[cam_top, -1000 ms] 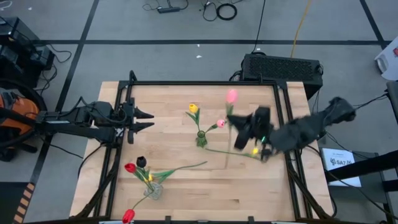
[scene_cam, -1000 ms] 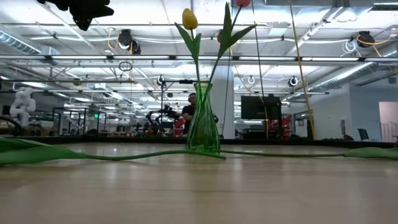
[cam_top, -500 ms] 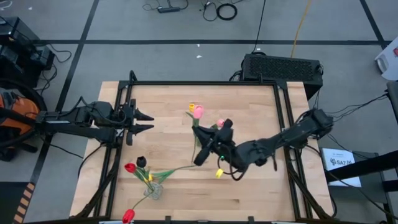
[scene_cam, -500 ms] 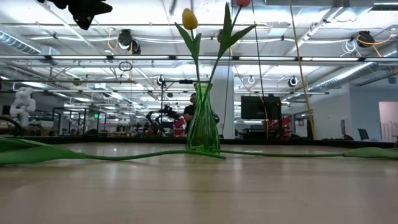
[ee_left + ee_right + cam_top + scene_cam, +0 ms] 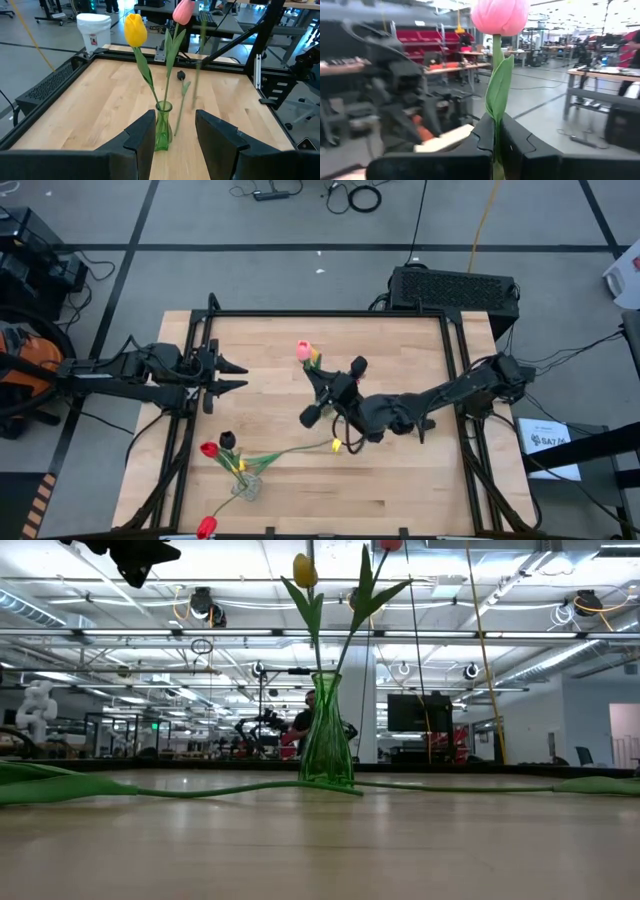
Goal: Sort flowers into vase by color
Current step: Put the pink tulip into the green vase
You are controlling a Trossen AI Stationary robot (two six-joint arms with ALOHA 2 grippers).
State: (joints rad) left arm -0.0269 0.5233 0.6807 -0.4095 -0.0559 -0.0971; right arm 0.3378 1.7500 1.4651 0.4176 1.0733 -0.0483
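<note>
My right gripper (image 5: 318, 383) is raised over the middle of the table, shut on a pink tulip (image 5: 303, 350), whose head fills the top of the right wrist view (image 5: 500, 15). Its blurred stem (image 5: 199, 60) hangs beside the green vase (image 5: 162, 125). That vase stands on its base and holds a yellow tulip (image 5: 135, 30) and a pink tulip (image 5: 183, 11). The right arm hides the vase in the high view. My left gripper (image 5: 240, 375) waits open and empty at the table's left, pointing at the vase. My right gripper pinches the pink tulip's stem (image 5: 496, 142) between its two fingers, just below the leaf (image 5: 498, 90). The fingers are about level, coming from the table's right, and lie across the stem. The tulip stands upright, head up, lifted clear, its lower stem hanging below.
A clear vase (image 5: 247, 485) near the front left holds a red tulip (image 5: 208, 449) and a black tulip (image 5: 227, 440). Another red tulip (image 5: 206, 527) lies at the front edge. Long green stems (image 5: 200, 790) lie flat on the table. A black frame (image 5: 330, 313) borders the table.
My right gripper has swung from the table's right side toward the left, carrying the pink tulip to a spot over the green vase. The tulip has stayed in its hold. The vase and the flowers on the table have not moved.
</note>
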